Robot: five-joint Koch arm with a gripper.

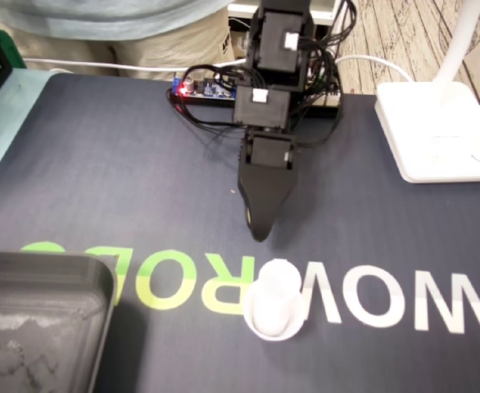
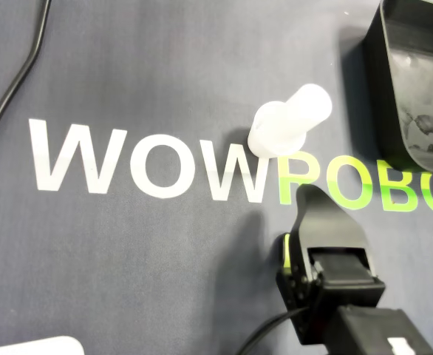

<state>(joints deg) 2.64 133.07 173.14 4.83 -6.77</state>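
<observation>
The work is only beginning. The white piece (image 1: 277, 301) is standing upright on the dark mat (image 1: 101, 172), on the printed letters, between the green and the white ones. The fingers (image 1: 260, 225) are hanging near it, pointing down at the mat and not touching it. I cannot tell how far they are open, because only one black tip is showing; they are holding nothing. The black tray (image 1: 92, 282) is lying well apart, at the left in the fixed view. I am judging that reaching, grasping and carrying are all remaining.
</observation>
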